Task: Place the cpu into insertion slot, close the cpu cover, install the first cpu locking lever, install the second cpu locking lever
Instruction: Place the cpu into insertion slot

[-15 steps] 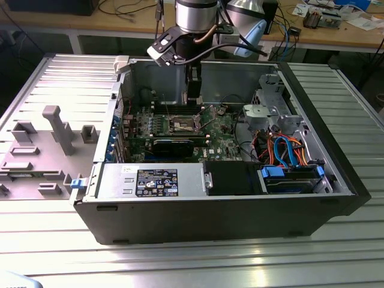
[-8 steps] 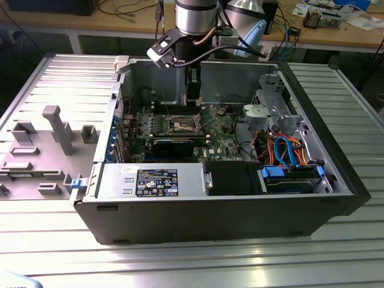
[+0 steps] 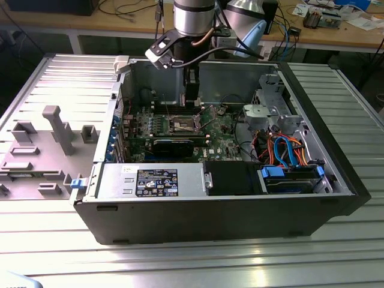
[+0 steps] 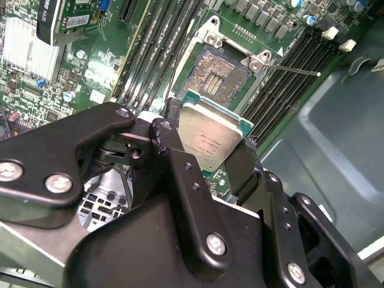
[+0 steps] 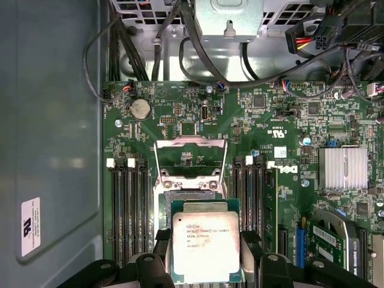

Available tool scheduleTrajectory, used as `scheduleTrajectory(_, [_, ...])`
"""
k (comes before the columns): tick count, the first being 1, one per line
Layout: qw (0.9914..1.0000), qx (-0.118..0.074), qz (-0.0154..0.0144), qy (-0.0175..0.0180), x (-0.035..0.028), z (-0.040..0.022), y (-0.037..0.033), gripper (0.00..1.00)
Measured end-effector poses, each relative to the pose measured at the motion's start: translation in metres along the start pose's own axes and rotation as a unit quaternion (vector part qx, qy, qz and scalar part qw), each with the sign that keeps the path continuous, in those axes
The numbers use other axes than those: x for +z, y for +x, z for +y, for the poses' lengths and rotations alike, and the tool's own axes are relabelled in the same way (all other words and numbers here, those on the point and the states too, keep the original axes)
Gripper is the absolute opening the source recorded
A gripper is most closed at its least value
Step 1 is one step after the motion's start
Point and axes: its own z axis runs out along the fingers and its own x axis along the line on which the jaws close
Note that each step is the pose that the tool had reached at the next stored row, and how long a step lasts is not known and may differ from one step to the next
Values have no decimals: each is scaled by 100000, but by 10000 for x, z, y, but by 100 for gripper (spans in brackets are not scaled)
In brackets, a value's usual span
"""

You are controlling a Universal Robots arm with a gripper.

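Setting: open grey computer case
Grasp: black gripper clamps silvery square cpu
Risk: tilt — could damage tan-gold insertion slot

1. The exterior view stands well off the arm, raised in front of the open computer case on the ribbed desk. It looks down at a slant and takes in the whole case.
2. The first wrist view looks straight down on the green circuit board from near, with the pincer in the foreground.
3. The second wrist view sits nearer still, looking at a slant past the black links of the pincer.
4. Both wrist views share the cpu, the insertion slot and the memory slots. The exterior view shows that same board small, mid-case.
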Motion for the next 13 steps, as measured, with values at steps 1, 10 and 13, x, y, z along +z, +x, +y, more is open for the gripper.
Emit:
scheduleTrajectory(1, [100000, -5, 0, -2, 1, -1, 0, 55])
scheduleTrajectory(10, [100000, -1, 2, -3, 16, -15, 0, 55])
scheduleTrajectory(13, [100000, 0, 1, -1, 20, -18, 0, 55])
